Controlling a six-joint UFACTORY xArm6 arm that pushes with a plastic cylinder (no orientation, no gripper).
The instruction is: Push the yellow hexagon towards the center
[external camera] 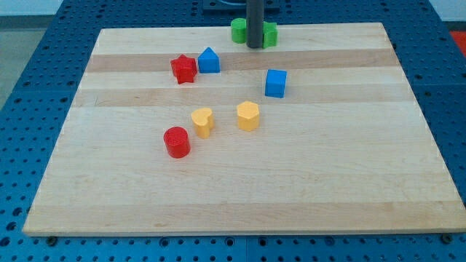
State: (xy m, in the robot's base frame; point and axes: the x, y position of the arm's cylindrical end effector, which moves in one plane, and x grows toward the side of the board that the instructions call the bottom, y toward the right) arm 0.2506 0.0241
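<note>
While upright, yellow hexagon (248, 116) shows no long axis.

- Board (291, 189): pale wood, lengthwise grain in joined strips, smooth, matt with faint sheen.
- Yellow hexagon (248, 116), yellow heart (202, 121), red cylinder (176, 142), red star (183, 69), blue cube (276, 83): plastic look, smooth, matt.
- Rod above my tip (254, 46): dark, smooth, slight gloss.
- Blue base (44, 58): perforated, matt.
</note>
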